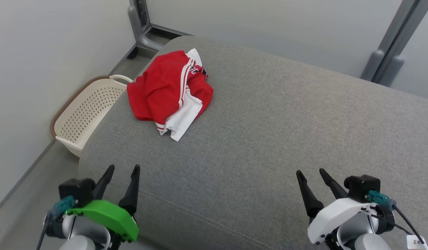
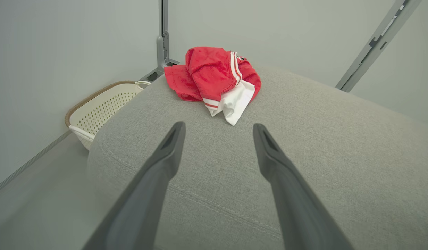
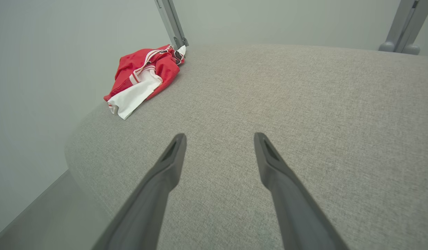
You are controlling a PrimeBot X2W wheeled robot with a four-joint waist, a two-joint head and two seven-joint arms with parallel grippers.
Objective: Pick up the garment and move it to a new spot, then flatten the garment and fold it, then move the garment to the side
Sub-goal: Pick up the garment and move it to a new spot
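A crumpled red and white garment (image 1: 170, 91) lies bunched at the far left of the grey cushioned surface (image 1: 269, 132). The left wrist view has the garment (image 2: 215, 78) straight ahead of the fingers, and in the right wrist view the garment (image 3: 142, 74) sits far off to the upper left. My left gripper (image 1: 123, 169) hovers open at the near left edge of the cushion, well short of the garment, nothing between its fingers. My right gripper (image 1: 310, 172) stands open and empty at the near right.
A cream perforated laundry basket (image 1: 85, 111) sits on the floor against the left wall, beside the cushion. Grey metal frame legs (image 1: 141, 27) stand behind the cushion at the back left and at the back right (image 1: 387, 59). Grey floor lies left of the cushion.
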